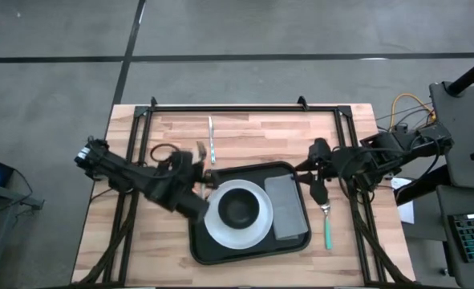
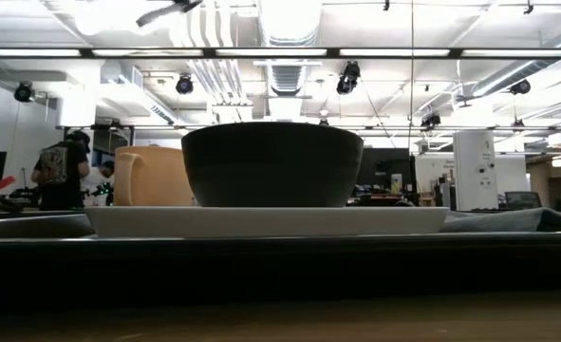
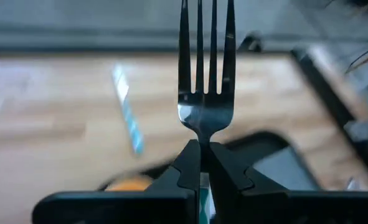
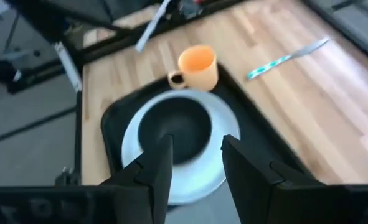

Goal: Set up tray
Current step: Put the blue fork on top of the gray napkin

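Left claw (image 3: 200, 163) pinches fork (image 3: 203, 74) — handle hidden.

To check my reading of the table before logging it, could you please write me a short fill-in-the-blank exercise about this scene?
1. The left gripper is shut on a ____.
2. The black bowl rests on a white ____.
3. In the high view, the grey napkin lies in the tray, on the plate's ____ side.
4. The mug beside the plate is ____.

Missing words: fork; plate; right; orange.
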